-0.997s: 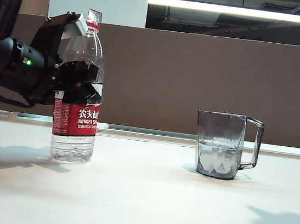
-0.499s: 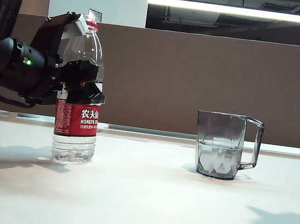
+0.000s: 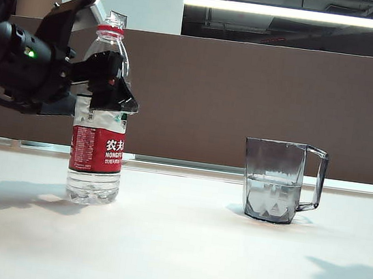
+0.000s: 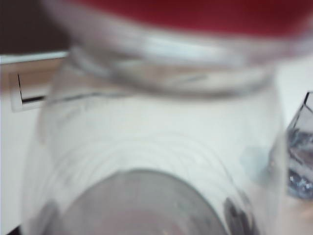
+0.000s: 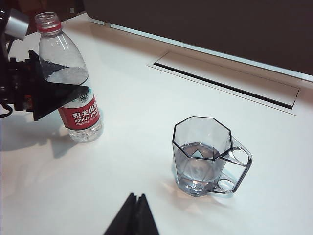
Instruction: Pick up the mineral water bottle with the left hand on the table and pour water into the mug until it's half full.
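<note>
The mineral water bottle stands upright and uncapped on the white table, at the left. My left gripper is open around the bottle's clear upper body, above the red label, with one black finger on the near side. In the left wrist view the bottle fills the frame as a blur. The faceted mug stands to the right, handle away from the bottle, with water to about mid height. My right gripper is shut, hovering short of the mug.
A brown partition runs behind the table's far edge. A long recessed slot lies in the tabletop beyond the mug. Bare white surface separates the bottle and the mug.
My left gripper has opened and risen from the label up to the bottle's shoulder. The bottle has shifted slightly right and stands free. The mug has not moved.
</note>
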You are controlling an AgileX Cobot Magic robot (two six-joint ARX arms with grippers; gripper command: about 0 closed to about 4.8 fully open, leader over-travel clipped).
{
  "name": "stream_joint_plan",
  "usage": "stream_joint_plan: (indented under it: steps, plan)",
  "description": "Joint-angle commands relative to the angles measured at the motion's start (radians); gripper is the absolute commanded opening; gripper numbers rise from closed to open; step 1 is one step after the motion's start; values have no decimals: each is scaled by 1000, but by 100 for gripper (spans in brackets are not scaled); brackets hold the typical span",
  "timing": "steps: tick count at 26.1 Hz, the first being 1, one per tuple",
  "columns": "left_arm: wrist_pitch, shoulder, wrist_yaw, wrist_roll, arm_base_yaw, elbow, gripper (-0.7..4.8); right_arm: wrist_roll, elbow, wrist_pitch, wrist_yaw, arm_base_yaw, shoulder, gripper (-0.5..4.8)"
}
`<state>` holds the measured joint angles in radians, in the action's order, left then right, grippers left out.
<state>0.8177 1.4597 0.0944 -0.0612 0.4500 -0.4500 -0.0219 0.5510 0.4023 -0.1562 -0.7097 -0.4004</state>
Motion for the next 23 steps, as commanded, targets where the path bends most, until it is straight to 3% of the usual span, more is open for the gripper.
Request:
stream_joint_plan:
  steps: [1, 12, 17, 19, 23]
  plan:
    - [-110, -54, 3, -2, 1, -2, 436, -3, 6, -17, 0, 0, 0, -2]
    - [-472, -321, 3, 0, 1, -2, 436, -4, 6, -57, 0, 0, 5, -2]
    - [-732, -496, 3, 0, 1, -1, 421, -4, 5, -65, 0, -1, 26, -2]
    - [-782, -544, 3, 0, 1, -1, 348, -4, 3, -64, 0, 0, 40, -2]
    - [-845, -642, 3, 1, 1, 6, -1, -4, -21, -64, -2, 0, 94, -2]
